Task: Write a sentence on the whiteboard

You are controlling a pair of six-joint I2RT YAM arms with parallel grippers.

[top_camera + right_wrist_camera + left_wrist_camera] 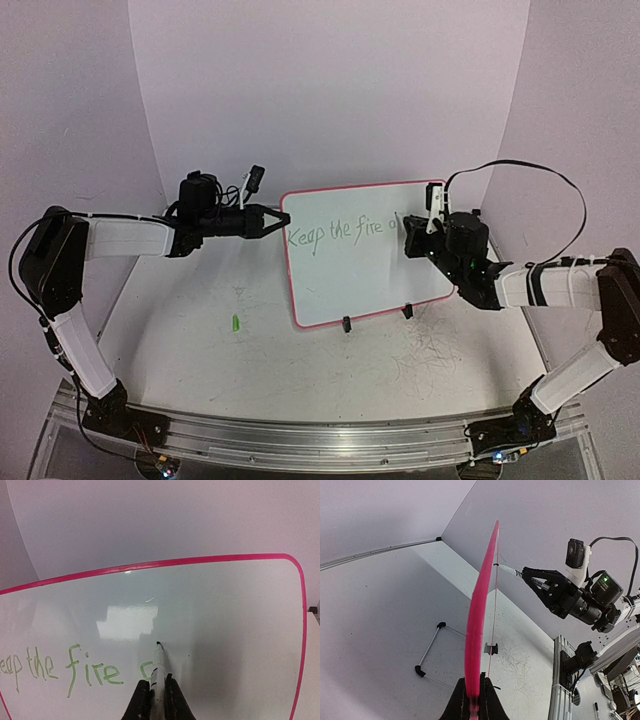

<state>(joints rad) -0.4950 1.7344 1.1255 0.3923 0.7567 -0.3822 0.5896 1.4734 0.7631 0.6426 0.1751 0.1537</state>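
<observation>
Left arm reaches level from frame left, left gripper (473,689) clamped on the whiteboard (370,285) at centre, long axis sideways. Right gripper (157,686) clamps a marker (158,667), pointing up-frame, tip beside the sentence (340,233).

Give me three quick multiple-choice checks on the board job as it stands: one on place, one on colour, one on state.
1. Where does the left pincer grip the whiteboard?
A) its top rim
B) its left edge
C) a clip foot

2. What colour is the sentence?
A) green
B) black
C) blue

3. What is the right pincer doing?
A) open above the table
B) shut on nothing
C) shut on the marker, tip against the board

Answers:
1 B: the top view shows it clamped on the left rim.
2 A: the letters "Keep the fire" read green in both the top and right wrist views.
3 C: the right wrist view shows the marker pinched, with its tip meeting the board.
</observation>
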